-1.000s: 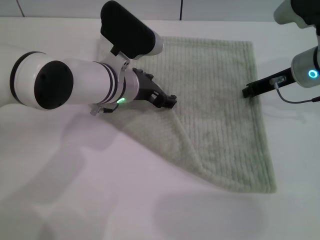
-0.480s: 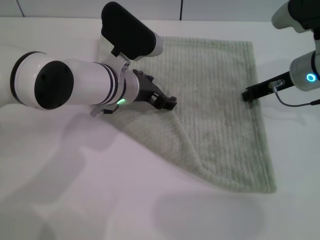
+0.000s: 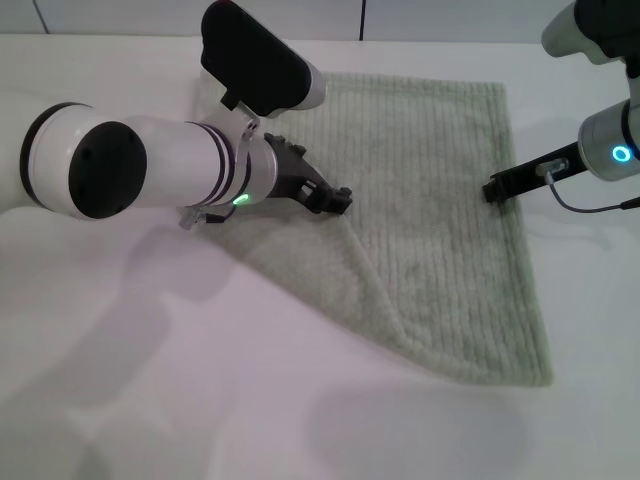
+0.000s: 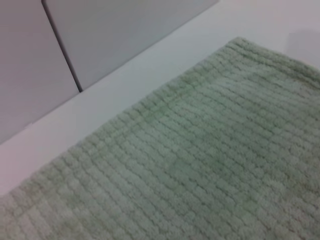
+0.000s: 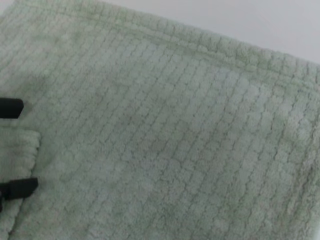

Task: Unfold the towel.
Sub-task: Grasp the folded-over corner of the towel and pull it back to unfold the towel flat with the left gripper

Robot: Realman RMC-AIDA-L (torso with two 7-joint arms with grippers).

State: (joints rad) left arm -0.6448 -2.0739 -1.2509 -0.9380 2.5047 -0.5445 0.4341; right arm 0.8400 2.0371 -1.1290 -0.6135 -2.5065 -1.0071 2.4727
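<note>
The pale green ribbed towel (image 3: 430,220) lies on the white table, with its near-left part folded over along a diagonal edge. My left gripper (image 3: 338,203) sits on the folded flap near the towel's middle, shut on the cloth, and a raised crease runs from it toward me. The left wrist view shows the towel (image 4: 200,165) and its far hem, with the table and the pale wall beyond. My right gripper (image 3: 493,188) is at the towel's right edge. In the right wrist view its two black fingertips (image 5: 11,107) stand apart, with a bit of the towel's (image 5: 165,130) hem between them.
The white table (image 3: 150,400) extends left of and in front of the towel. A pale wall with a dark seam (image 4: 62,47) stands just behind the table's far edge.
The left gripper has not moved. The right arm's wrist has moved a little while its fingertips stayed at the towel's right edge.
</note>
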